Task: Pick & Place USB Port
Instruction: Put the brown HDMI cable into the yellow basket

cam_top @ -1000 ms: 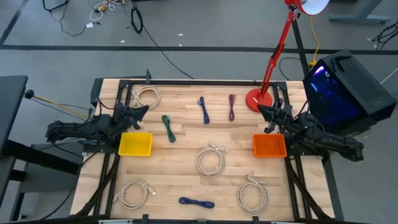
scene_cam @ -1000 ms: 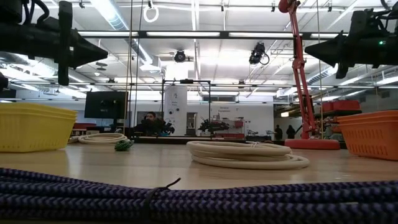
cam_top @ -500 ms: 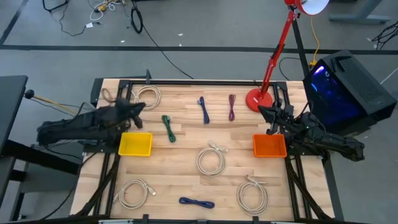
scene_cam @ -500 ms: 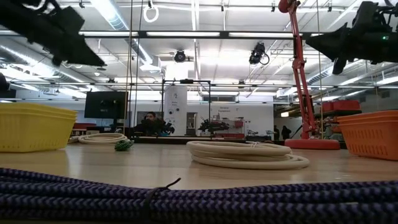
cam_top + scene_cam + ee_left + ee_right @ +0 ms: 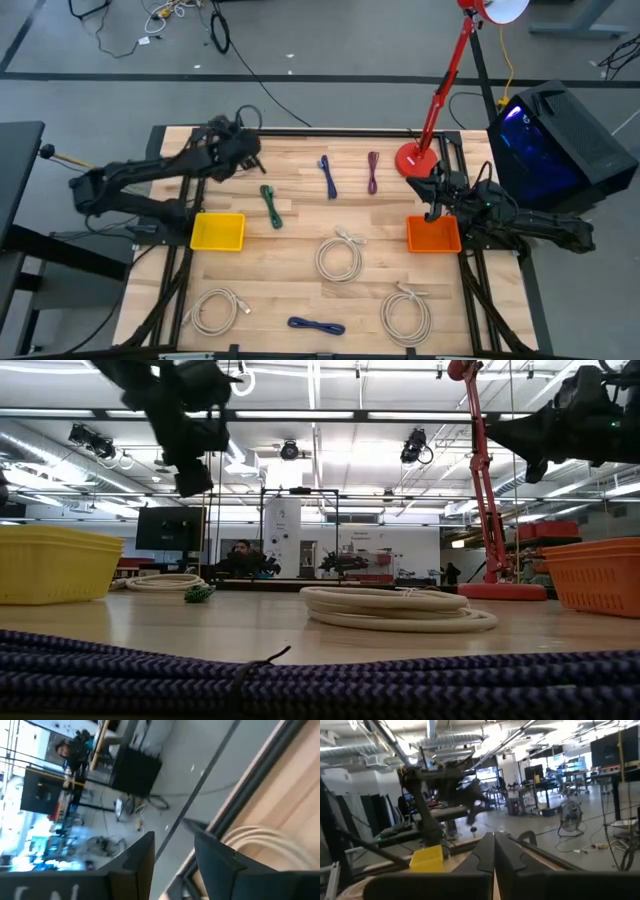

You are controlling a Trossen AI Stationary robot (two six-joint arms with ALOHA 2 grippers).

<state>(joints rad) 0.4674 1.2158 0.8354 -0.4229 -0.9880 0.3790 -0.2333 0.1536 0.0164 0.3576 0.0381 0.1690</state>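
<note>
On table: four white cable coils (image 5: 338, 256), seemingly; left jaws parted, right jaws closed.

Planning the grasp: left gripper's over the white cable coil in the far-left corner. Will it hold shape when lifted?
White cable coil is probably floppy: thin looped strands, no tie visible. Likely light; loops may sag or unwind. Left gripper is open above it.
</note>
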